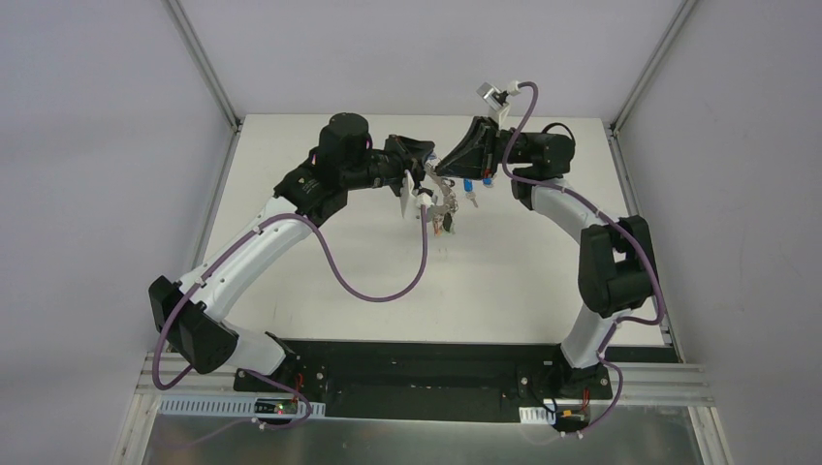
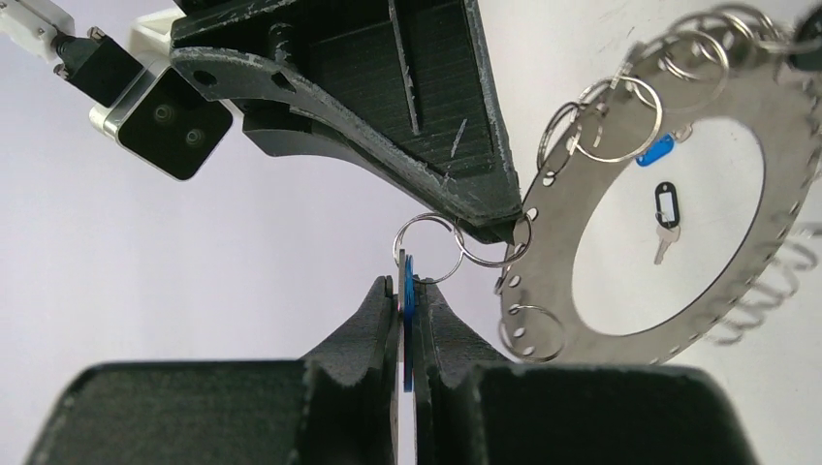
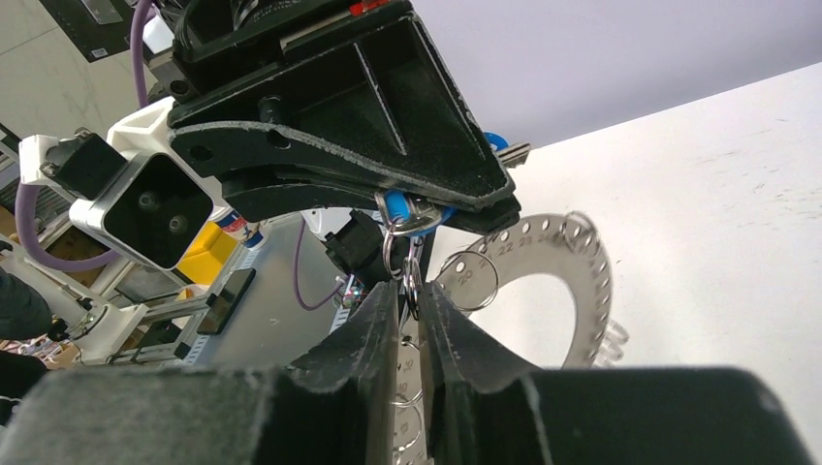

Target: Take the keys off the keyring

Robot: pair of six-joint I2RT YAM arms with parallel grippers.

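The keyring (image 2: pixel 553 242), a flat grey metal ring with small holes round its rim, is held up above the table (image 1: pixel 543 281) between both arms. My left gripper (image 2: pixel 407 287) is shut on a blue-tagged key (image 2: pixel 409 302), seen edge-on. Two small split rings (image 2: pixel 426 248) link that key to the keyring's rim. My right gripper (image 3: pixel 409 295) is closing on one of those split rings, its tip (image 2: pixel 509 221) touching the rim. From above, the two grippers (image 1: pixel 426 174) (image 1: pixel 444 172) meet tip to tip, and more keys (image 1: pixel 446 223) hang below.
Loose keys lie on the table under the keyring: a black-tagged one (image 2: pixel 666 211) and blue-tagged ones (image 1: pixel 468 186). More empty split rings (image 2: pixel 620 121) hang along the keyring's rim. Grey walls close in the table at the back and sides.
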